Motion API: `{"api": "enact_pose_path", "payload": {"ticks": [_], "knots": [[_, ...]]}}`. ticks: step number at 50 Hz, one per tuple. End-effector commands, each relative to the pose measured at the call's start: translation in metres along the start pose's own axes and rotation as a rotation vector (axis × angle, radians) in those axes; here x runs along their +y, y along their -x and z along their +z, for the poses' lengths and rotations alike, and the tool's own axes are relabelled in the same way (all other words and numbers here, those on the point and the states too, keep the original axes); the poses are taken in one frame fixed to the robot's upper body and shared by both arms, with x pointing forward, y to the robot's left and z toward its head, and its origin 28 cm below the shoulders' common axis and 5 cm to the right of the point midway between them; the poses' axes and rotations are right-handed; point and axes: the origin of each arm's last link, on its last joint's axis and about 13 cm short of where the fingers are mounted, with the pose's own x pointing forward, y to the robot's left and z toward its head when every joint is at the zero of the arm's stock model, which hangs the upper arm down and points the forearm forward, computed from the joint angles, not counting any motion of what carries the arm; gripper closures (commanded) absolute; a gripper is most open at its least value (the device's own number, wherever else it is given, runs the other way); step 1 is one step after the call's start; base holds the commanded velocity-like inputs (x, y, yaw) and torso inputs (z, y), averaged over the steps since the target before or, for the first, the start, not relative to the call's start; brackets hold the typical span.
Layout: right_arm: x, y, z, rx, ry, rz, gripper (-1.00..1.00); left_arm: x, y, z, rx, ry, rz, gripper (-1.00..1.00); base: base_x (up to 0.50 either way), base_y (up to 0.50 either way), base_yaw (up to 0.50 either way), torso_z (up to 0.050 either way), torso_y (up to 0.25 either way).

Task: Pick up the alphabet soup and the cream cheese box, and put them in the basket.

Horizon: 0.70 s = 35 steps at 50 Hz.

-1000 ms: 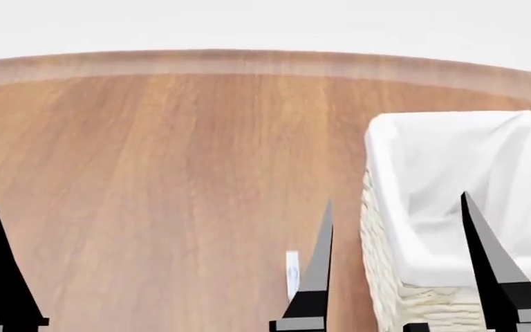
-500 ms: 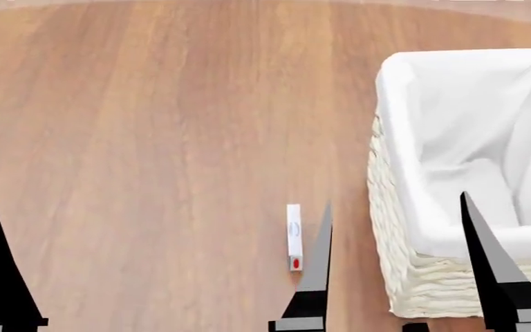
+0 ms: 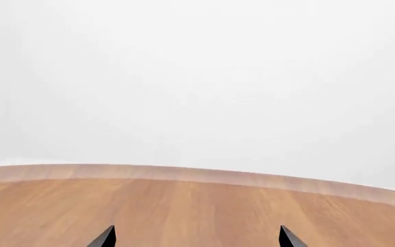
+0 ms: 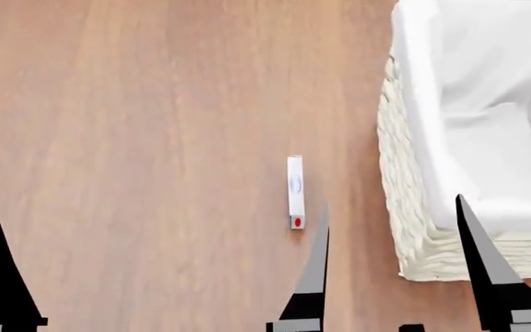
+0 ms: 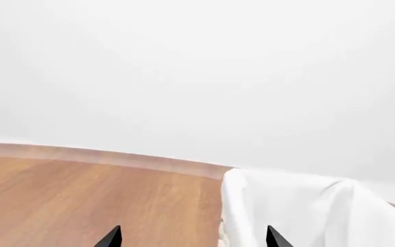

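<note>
The head view has tilted down: the cream cheese box [image 4: 295, 192] now lies fully visible beside the basket [image 4: 404, 207]; both grippers apparently gape wide, empty.

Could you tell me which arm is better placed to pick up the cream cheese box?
Probably the right: its open claw sits nearest the box, beside the basket. The left claw is far from it.

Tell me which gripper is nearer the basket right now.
Right. The right gripper straddles the near corner of the basket; the left gripper hangs farther left, beyond the cream cheese box.
</note>
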Motion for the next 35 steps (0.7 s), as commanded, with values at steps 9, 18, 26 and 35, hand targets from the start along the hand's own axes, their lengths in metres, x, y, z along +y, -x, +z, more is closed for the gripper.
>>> {"api": "enact_pose_path", "payload": {"ticks": [9, 18, 26, 35], "knots": [[-0.0006, -0.0008, 0.0011, 0.004, 0.007, -0.002, -1.00, -0.0002, 0.0009, -0.0006, 0.002, -0.001, 0.000, -1.00, 0.00, 0.00, 0.00, 0.000, -0.198], [-0.0003, -0.0010, 0.0006, 0.006, 0.011, -0.001, -1.00, 0.0001, 0.0006, 0.0005, -0.011, 0.007, 0.005, -1.00, 0.00, 0.00, 0.00, 0.000, -0.181], [0.0004, -0.0006, -0.0003, 0.012, 0.004, 0.006, -1.00, 0.0004, 0.0014, -0.0003, -0.015, 0.016, 0.006, -1.00, 0.00, 0.00, 0.00, 0.000, -0.007], [0.0001, 0.0000, 0.0001, 0.014, -0.004, 0.008, -1.00, -0.0002, 0.0010, 0.0005, -0.014, 0.023, 0.004, -1.00, 0.00, 0.00, -0.03, 0.000, 0.000]]}}
